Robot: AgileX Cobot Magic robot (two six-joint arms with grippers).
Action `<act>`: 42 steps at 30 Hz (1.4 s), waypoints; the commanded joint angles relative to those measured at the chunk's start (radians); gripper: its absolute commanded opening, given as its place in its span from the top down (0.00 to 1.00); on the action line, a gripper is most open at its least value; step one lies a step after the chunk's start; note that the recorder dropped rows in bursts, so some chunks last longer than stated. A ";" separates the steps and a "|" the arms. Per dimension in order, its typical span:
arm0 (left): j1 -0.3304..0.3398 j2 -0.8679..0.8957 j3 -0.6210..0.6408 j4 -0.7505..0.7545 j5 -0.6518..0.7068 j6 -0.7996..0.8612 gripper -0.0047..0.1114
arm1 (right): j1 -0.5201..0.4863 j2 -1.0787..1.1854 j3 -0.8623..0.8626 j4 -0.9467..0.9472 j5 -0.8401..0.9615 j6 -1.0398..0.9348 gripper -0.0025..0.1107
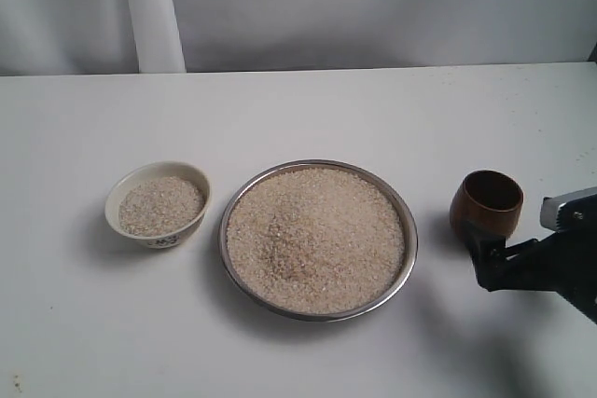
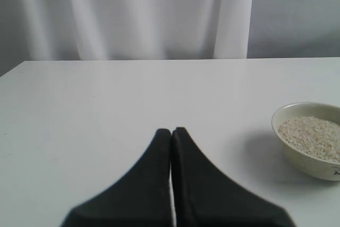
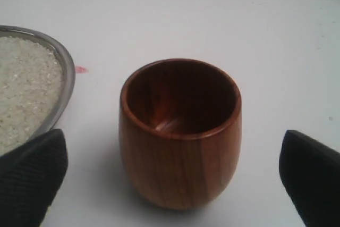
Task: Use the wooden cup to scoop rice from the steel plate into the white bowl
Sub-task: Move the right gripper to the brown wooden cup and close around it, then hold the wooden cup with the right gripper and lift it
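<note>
The steel plate lies mid-table, heaped with rice. Left of it stands the white bowl, partly filled with rice. The wooden cup stands upright and empty on the table, right of the plate. My right gripper is open just short of the cup; its fingertips are not yet around it. The plate's rim shows beside the cup. My left gripper is shut on nothing, well above bare table, with the bowl off to one side. It is out of the exterior view.
The white table runs back to a pale curtain with a white post at the back left. A small red mark sits on the table by the plate.
</note>
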 commanded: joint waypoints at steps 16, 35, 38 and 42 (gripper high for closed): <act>-0.003 -0.003 0.002 0.000 -0.006 -0.004 0.96 | 0.003 0.199 -0.168 -0.038 -0.018 -0.005 0.05; -0.003 -0.003 0.002 0.000 -0.006 -0.004 0.96 | 0.003 0.225 -0.203 0.001 0.009 -0.026 0.05; -0.003 -0.003 0.002 0.000 -0.006 -0.004 0.96 | 0.003 0.225 -0.203 -0.002 0.009 -0.018 0.05; -0.003 -0.003 0.002 0.000 -0.006 -0.004 0.96 | 0.003 0.225 -0.203 -0.018 0.011 0.031 0.05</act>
